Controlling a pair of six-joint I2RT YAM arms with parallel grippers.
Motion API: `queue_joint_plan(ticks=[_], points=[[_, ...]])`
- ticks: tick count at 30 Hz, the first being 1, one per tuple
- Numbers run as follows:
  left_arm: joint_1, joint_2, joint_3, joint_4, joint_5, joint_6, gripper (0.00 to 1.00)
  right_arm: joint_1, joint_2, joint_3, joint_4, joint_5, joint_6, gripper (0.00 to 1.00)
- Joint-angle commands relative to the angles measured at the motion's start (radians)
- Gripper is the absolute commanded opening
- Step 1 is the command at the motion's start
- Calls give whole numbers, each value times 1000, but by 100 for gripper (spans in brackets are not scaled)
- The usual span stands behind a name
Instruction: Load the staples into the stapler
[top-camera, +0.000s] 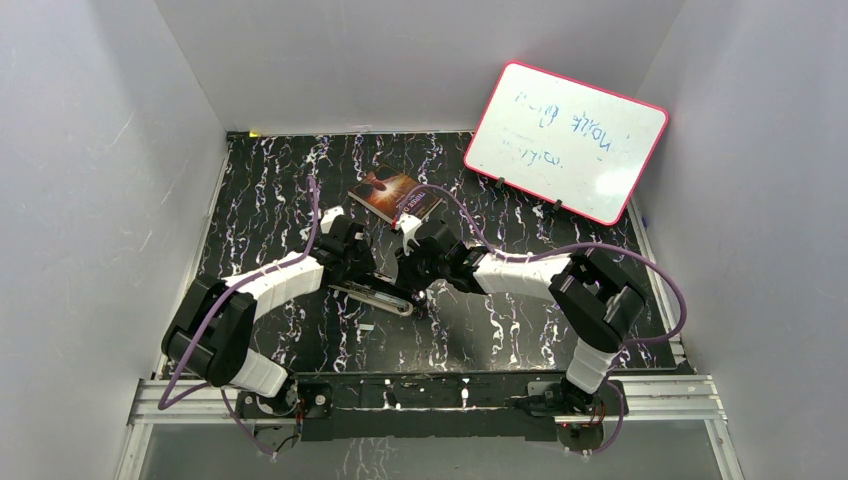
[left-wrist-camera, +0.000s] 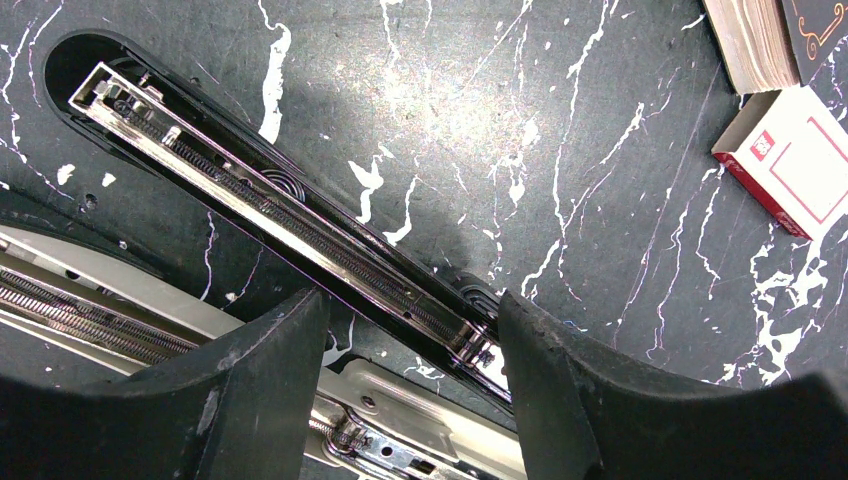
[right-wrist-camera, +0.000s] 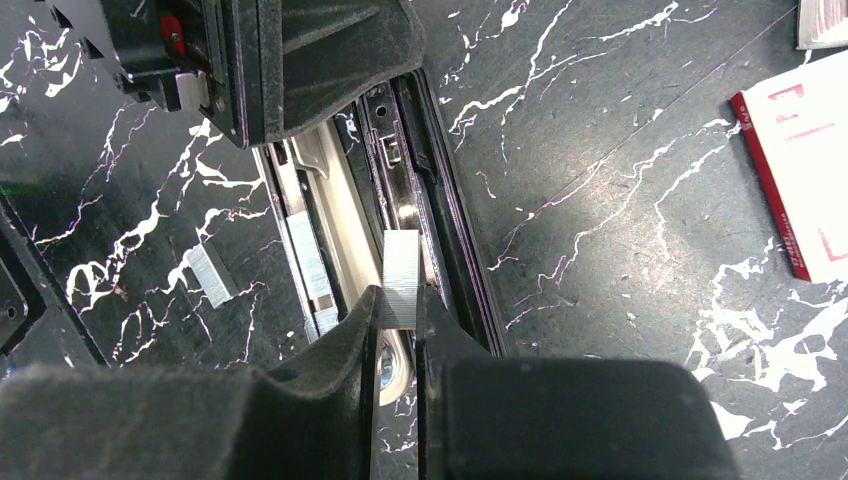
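Right end effector (right-wrist-camera: 400, 300), clenched on staples (right-wrist-camera: 401, 268) at frame centre, wants them parallel over the stapler (right-wrist-camera: 340, 215) channel before lowering; left end effector (left-wrist-camera: 410, 302), released, straddles its arm.

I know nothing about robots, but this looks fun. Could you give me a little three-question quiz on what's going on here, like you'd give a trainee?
1. True or false: the right gripper is empty.
2. Fill the gap: the left gripper has its fingers on either side of the opened ___.
3. Where does the white-and-red box lie?
A: between a gripper's fingers
B: on the table beside the book
C: on the whiteboard

Key
1. False: it pinches a strip of staples.
2. stapler
3. B
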Motion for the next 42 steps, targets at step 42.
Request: queue_joint_plan(ticks=[42], points=[[0, -25, -13, -59, -21, 34, 61, 4, 84, 173, -257, -30, -194, 0]])
